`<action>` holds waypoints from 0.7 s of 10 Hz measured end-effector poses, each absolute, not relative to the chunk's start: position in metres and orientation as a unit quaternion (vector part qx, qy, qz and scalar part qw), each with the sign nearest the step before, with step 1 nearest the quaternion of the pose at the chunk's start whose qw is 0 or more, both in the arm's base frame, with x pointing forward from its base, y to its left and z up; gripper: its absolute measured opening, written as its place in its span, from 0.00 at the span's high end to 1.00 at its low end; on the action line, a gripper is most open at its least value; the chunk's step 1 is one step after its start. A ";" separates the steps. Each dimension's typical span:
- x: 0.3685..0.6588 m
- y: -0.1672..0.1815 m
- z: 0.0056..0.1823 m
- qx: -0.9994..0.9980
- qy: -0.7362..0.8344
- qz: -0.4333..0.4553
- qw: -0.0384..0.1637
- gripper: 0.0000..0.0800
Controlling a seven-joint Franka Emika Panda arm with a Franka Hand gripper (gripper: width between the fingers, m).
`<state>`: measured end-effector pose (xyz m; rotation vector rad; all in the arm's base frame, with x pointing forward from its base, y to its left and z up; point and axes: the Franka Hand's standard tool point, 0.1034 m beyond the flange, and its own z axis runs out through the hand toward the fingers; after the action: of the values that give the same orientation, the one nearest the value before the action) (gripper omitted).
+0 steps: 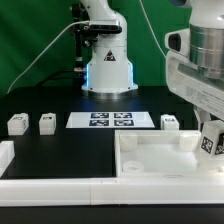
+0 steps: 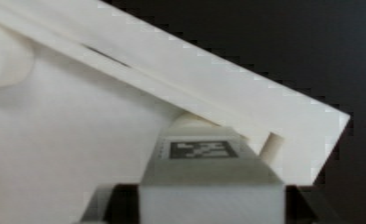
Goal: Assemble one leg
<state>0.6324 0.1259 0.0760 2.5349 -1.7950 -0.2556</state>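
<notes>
Hovering over the tabletop point(image 1: 150, 160) corner, I am holding the leg point(image 2: 206, 150) clamped in the claw point(image 1: 207, 135); next, I judge, is releasing it in place.

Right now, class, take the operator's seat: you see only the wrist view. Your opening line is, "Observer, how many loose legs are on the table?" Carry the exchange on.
Observer: Three, all outside your view. A first leg and a second leg stand to the exterior view's left of the marker board, and a third leg stands to its right.
Operator: And where am I working?
Observer: The end effector holds a fourth leg at the end of the tabletop on the exterior view's right.
</notes>
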 end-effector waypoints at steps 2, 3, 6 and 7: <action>0.634 0.126 0.076 0.758 -0.647 -0.078 0.019 0.63; 0.634 0.126 0.077 0.728 -0.681 -0.075 0.022 0.63; 0.634 0.127 0.076 0.733 -0.675 -0.075 0.022 0.63; 0.634 0.128 0.076 0.736 -0.672 -0.075 0.022 0.54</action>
<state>0.6335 0.1277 0.0756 2.2812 -2.0830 -0.2330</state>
